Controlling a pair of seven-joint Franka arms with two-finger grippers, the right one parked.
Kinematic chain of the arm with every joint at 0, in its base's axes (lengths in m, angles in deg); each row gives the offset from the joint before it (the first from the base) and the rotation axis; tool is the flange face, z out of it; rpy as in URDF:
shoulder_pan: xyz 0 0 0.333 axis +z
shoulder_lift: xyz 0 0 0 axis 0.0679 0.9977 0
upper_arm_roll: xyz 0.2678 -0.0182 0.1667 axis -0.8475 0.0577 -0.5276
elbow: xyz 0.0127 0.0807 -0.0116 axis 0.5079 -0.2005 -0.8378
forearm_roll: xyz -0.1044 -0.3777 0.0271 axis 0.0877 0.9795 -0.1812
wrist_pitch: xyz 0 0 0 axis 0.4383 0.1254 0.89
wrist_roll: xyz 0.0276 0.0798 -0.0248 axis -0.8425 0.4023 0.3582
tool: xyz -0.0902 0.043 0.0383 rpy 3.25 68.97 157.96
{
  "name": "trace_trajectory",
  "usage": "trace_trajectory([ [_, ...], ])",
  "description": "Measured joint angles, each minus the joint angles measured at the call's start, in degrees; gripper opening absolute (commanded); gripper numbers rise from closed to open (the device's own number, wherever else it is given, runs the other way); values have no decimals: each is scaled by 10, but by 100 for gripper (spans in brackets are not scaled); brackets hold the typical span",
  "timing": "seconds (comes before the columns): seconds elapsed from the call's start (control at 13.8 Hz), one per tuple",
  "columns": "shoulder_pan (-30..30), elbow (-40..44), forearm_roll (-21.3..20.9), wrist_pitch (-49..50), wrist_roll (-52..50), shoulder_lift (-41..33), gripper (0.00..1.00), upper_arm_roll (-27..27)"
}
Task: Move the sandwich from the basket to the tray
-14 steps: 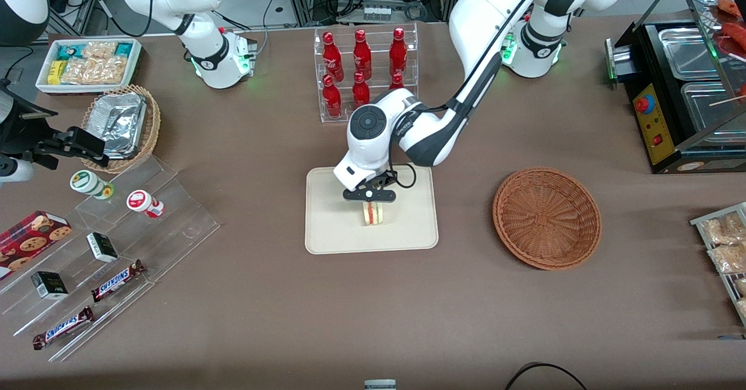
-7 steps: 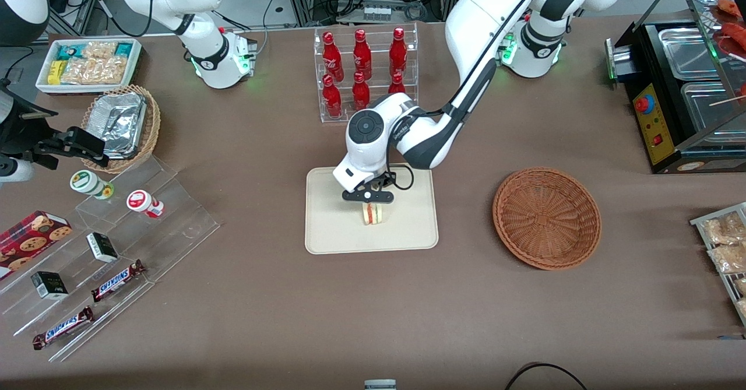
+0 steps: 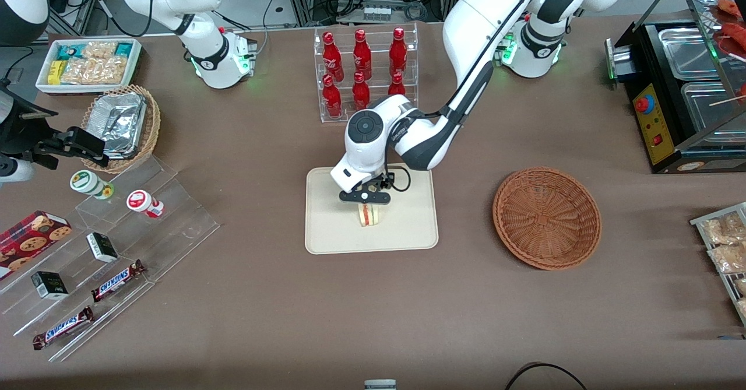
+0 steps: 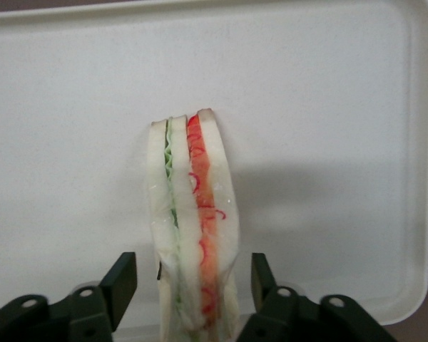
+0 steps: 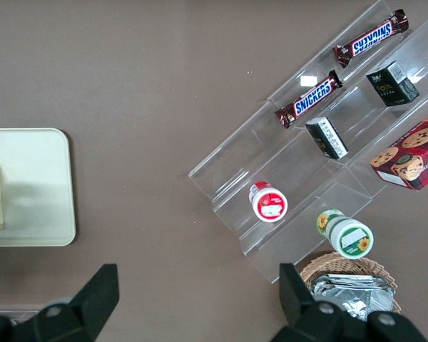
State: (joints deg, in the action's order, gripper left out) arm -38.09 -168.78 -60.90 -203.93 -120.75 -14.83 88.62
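Now the gripper (image 4: 192,285) is spread, both fingers clear of the sandwich (image 4: 192,228) standing on the tray (image 3: 408,235). Soft, light, squashable; grip gently across the bread faces.

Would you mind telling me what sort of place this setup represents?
Probably a mock snack counter in a robot lab: a rack of red bottles, Snickers bars on clear steps. The gripper, open, straddles the sandwich on the tray.
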Motion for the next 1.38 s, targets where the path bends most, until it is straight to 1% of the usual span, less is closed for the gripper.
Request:
trace_trajectory([
  [0.22,1,15,0,12,-2,-21,100,-1],
  [0.43,2,19,0,73,-22,-76,100,-10],
  [0.65,3,18,0,122,-38,-126,100,-47],
  [0.87,12,18,1,198,-39,-182,100,-100],
  [1.09,68,4,6,256,-16,-255,100,-114],
  [1.23,110,-17,7,290,26,-302,100,-115],
  [1.38,149,-32,8,318,75,-335,100,-116],
])
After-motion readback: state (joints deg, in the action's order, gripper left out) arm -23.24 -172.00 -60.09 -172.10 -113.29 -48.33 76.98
